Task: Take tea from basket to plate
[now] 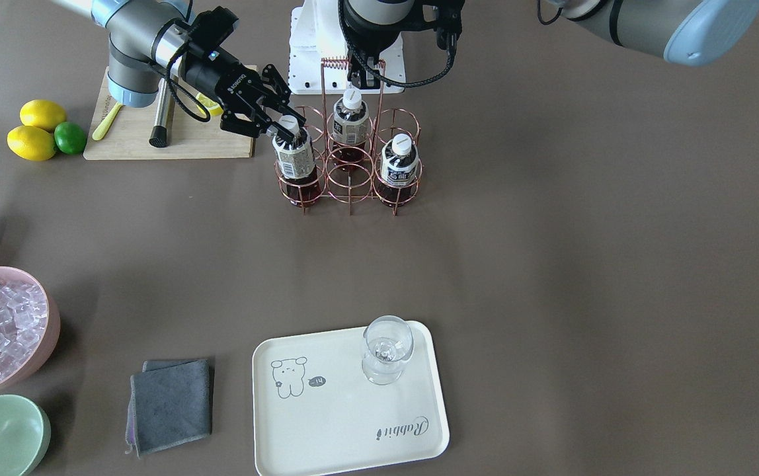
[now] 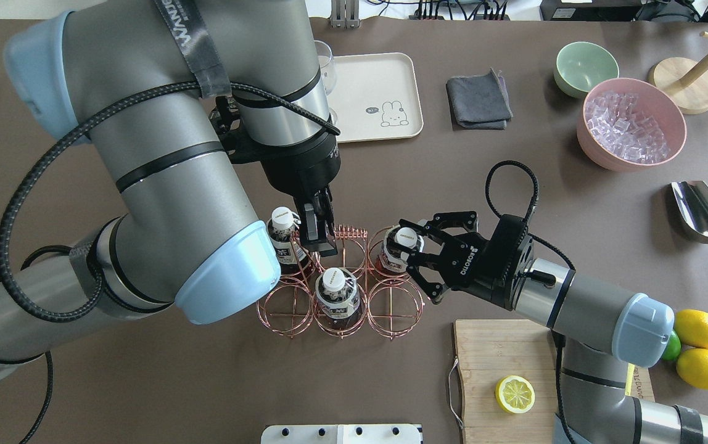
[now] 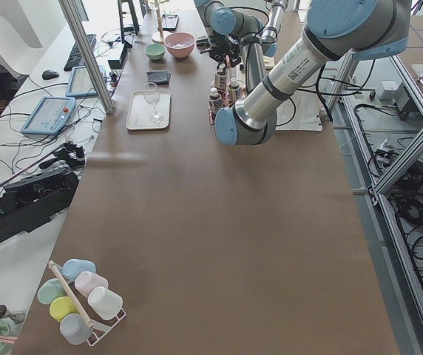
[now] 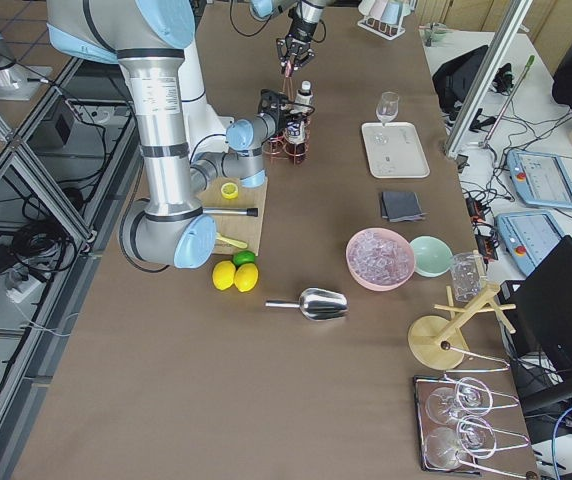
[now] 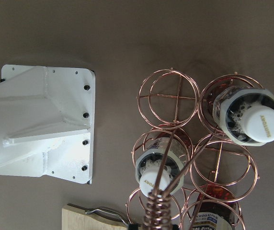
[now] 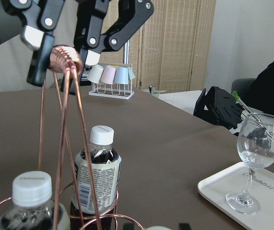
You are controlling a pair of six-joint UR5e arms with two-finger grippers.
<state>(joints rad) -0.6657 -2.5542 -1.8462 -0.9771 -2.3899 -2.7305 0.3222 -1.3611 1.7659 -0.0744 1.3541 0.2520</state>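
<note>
From over the robot's shoulders, my left pincer (image 2: 323, 243) looks clenched on the coiled handle (image 2: 349, 233) of the copper wire basket (image 2: 366, 306), steadying it on the worktop. Three alike bottles stand in its ring cells. The plate (image 2: 385, 74), printed "Rabbit", lies well apart on the far side with a stemmed glass (image 1: 386, 347) on one corner.

The tea (image 1: 295, 158) I want sits in the far right cell. My right pincer (image 2: 409, 242), marked "ROBOTIQ", straddles its white cap, but I cannot tell whether the pads are pressing yet.

I judge the bottle light but sloshy. Its thin clear wall and glossy label look slippery and likely to give under a squeeze, while the cap and neck look stiff. So I would grip just under the cap and lift straight up to clear the ring. The left wrist view shows caps that seem to read "SUNTORY".
</note>
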